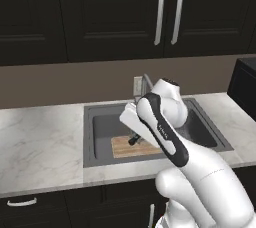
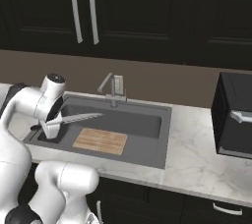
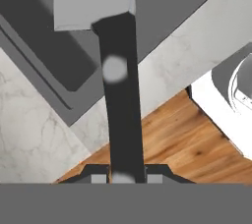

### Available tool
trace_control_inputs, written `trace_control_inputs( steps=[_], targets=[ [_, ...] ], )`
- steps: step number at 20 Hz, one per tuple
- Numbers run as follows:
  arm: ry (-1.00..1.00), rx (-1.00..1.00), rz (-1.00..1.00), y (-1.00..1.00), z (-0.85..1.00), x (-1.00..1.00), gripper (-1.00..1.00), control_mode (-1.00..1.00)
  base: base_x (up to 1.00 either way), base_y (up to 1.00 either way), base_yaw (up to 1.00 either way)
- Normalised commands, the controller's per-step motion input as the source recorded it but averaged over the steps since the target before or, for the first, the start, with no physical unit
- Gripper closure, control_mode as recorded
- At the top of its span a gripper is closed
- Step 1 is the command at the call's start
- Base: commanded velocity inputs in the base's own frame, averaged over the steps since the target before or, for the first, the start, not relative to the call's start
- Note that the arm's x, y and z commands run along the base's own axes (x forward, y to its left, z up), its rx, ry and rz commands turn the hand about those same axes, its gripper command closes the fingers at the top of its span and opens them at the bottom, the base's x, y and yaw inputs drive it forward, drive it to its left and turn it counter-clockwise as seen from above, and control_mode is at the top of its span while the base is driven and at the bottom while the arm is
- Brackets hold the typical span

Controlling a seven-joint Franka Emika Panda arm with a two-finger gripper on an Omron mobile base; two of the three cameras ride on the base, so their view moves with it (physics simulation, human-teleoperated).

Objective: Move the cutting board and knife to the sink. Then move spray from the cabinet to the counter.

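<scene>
The knife [image 2: 81, 117] hangs level over the left part of the sink [image 2: 147, 120], its silvery blade pointing right. My gripper [image 2: 49, 128] is shut on its black handle [image 3: 121, 115], which rises between the two fingertips [image 3: 98, 177] in the hand view. The cutting board [image 2: 101, 141] lies flat on the sink's floor, below the blade and apart from it. In the left base view my arm covers part of the board [image 1: 125, 148]. The counter [image 1: 40, 142] runs to both sides of the basin. The spray is out of view. The dark cabinet [image 1: 167, 12] doors above are closed.
A silver faucet [image 2: 113, 89] stands at the sink's back edge, just behind the blade. A black appliance [image 2: 235, 115] sits on the counter at the right. Wooden floor [image 3: 182, 144] shows below the counter's front edge.
</scene>
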Motion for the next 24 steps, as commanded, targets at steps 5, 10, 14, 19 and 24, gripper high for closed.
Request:
trace_control_inputs(
  steps=[5, 10, 14, 19, 24],
  targets=[
    [0.21, 0.00, -0.08, 0.00, -0.21, 0.62, 1.00, -1.00, 0.00, 0.00, 0.00],
    [0.20, -0.04, -0.02, -0.01, -0.28, 0.55, 1.00, -1.00, 0.00, 0.00, 0.00],
    [0.17, -0.14, -0.05, 0.00, -0.35, 0.51, 1.00, -1.00, 0.00, 0.00, 0.00],
    [0.09, -0.10, -0.04, -0.02, -0.26, 0.55, 1.00, -1.00, 0.00, 0.00, 0.00],
    [0.00, -0.11, -0.05, 0.02, -0.31, 0.40, 1.00, -1.00, 0.00, 0.00, 0.00]
  ],
)
